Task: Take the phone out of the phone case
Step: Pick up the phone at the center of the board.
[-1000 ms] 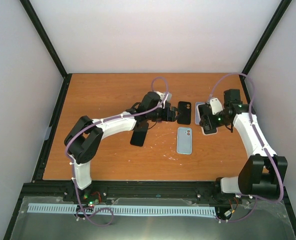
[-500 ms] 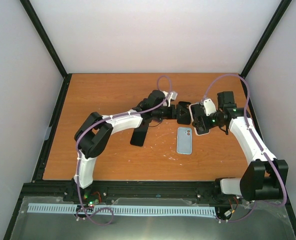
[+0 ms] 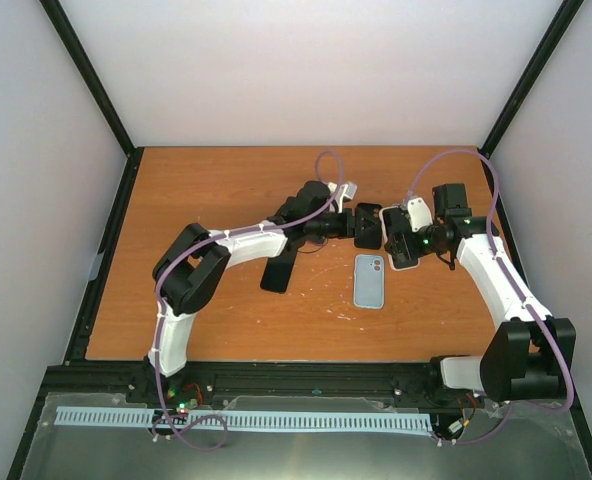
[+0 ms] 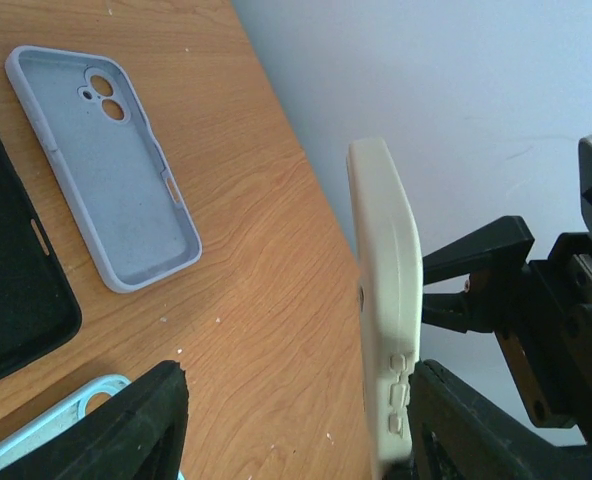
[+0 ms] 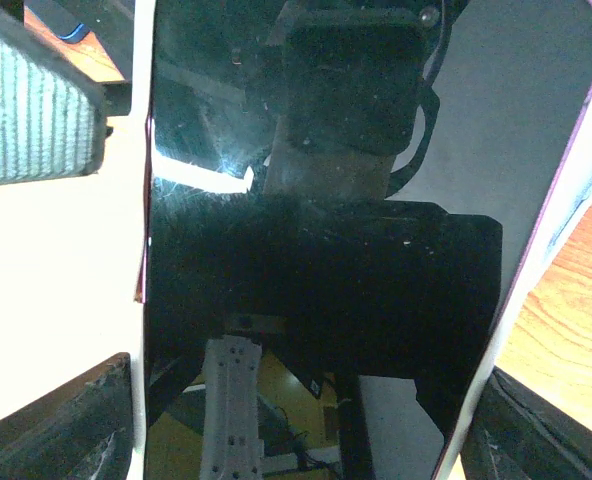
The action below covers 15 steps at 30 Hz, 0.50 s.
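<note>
The phone (image 5: 326, 250), black screen facing the right wrist camera, sits in a cream-white case (image 4: 386, 300). My right gripper (image 5: 311, 420) is shut on the cased phone and holds it roughly flat above the table, right of centre in the top view (image 3: 403, 250). My left gripper (image 4: 296, 400) is open. The case's button edge lies against its right finger (image 4: 476, 430), and its left finger (image 4: 146, 420) stands well apart. In the top view the left gripper (image 3: 364, 228) meets the phone from the left. A ribbed left finger pad (image 5: 36, 120) shows beside the phone.
A lavender empty case (image 4: 106, 170) lies open side up on the wooden table (image 3: 206, 200). A black case (image 3: 369, 225) lies under the left gripper. A light blue case (image 3: 370, 280) and a black slab (image 3: 279, 268) lie nearer the front.
My right gripper carried the cased phone left, and my left arm reached right to meet it. In the last half second both barely moved.
</note>
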{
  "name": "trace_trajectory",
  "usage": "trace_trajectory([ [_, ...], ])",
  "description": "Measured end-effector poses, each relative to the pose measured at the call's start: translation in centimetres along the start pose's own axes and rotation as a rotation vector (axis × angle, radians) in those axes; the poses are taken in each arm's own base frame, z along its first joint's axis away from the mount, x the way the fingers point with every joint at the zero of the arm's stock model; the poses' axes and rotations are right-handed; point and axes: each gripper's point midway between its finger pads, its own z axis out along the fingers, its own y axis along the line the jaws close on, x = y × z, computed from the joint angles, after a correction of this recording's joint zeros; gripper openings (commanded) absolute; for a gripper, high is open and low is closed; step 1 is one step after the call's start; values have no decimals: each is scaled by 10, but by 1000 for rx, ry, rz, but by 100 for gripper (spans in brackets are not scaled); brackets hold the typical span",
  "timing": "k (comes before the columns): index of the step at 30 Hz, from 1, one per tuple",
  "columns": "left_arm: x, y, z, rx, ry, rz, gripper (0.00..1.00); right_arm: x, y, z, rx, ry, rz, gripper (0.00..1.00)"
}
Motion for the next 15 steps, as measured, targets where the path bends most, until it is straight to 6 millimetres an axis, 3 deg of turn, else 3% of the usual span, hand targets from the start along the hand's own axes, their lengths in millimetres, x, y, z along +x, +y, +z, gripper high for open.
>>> trace_trajectory([
  [15, -1, -12, 7, 52, 2, 15, 53, 1, 7, 5, -29, 12, -3, 55],
])
